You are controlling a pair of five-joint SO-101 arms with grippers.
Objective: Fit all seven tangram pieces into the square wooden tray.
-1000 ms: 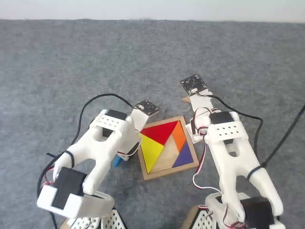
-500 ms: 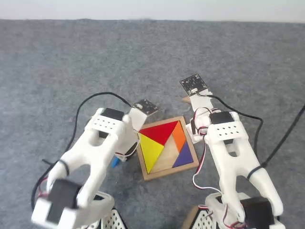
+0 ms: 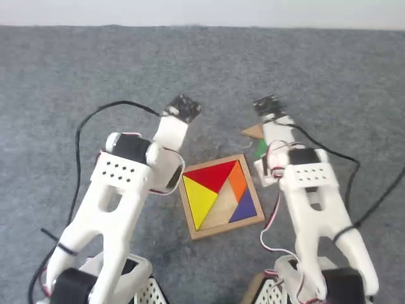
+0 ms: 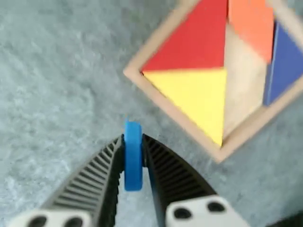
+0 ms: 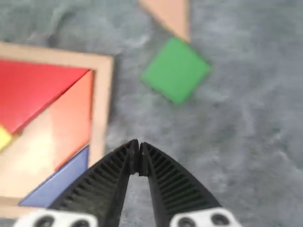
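The square wooden tray (image 3: 225, 229) lies between the arms with a red triangle (image 3: 212, 175), a yellow triangle (image 3: 199, 200), an orange piece (image 3: 238, 180) and a purple triangle (image 3: 246, 208) in it; bare wood shows in its middle. In the left wrist view my left gripper (image 4: 133, 140) is shut on a blue piece (image 4: 133, 158), held on edge above the carpet just off the tray's corner (image 4: 165, 102). My right gripper (image 5: 138, 144) is shut with nothing in it, beside the tray's rim (image 5: 101, 104). Beyond it lie a green square (image 5: 176, 70) and a tan triangle (image 5: 170, 14).
Grey carpet covers the whole table. The green square (image 3: 260, 148) and tan triangle (image 3: 253, 131) sit close to the right arm's wrist, just off the tray's far right corner. Cables trail from both arms. Open carpet stretches behind the tray and to the left.
The left arm has risen and moved a little farther out, carrying the blue piece up off the carpet. The right arm shifted slightly right, uncovering the green square.
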